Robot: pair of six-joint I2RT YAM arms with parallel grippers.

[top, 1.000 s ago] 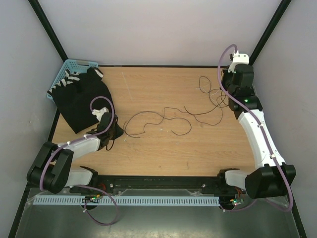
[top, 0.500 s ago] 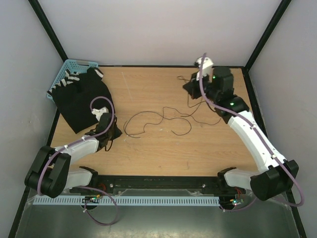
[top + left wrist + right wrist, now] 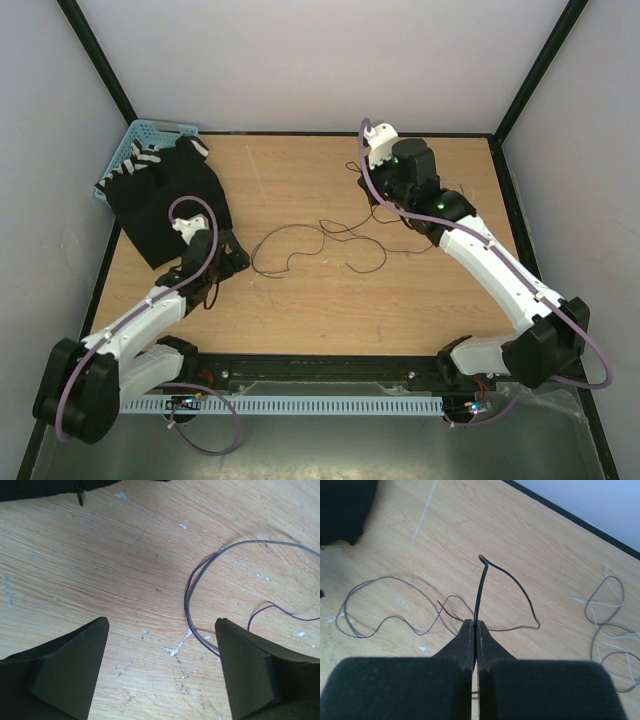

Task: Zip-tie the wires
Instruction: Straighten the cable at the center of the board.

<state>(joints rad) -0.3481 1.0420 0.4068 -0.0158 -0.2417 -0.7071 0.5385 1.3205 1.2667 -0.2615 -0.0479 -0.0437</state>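
The wires (image 3: pixel 310 243) trail as thin black strands across the middle of the table. My right gripper (image 3: pixel 370 192) (image 3: pixel 476 625) is shut on one strand (image 3: pixel 479 587), which rises from the jaws, bends over and drops back to the wood. More strands (image 3: pixel 390 582) curl to its left. My left gripper (image 3: pixel 236 260) (image 3: pixel 161 622) stands open just above the wood, with a wire loop (image 3: pixel 192 587) beside its right finger (image 3: pixel 245 670) and nothing between the fingers. A thin pale straight streak (image 3: pixel 425 511) lies on the wood; I cannot tell whether it is the zip tie.
A black cloth with white stripes (image 3: pixel 165 200) lies at the back left, partly over a blue basket (image 3: pixel 140 132). Pale grey wires (image 3: pixel 607 612) lie to the right of the right gripper. White flecks (image 3: pixel 179 644) dot the wood under the left gripper. Walls close in the table.
The right arm has swung from the back right corner toward the middle, dragging its wire along. The left gripper has opened and risen a little, shifting slightly left.
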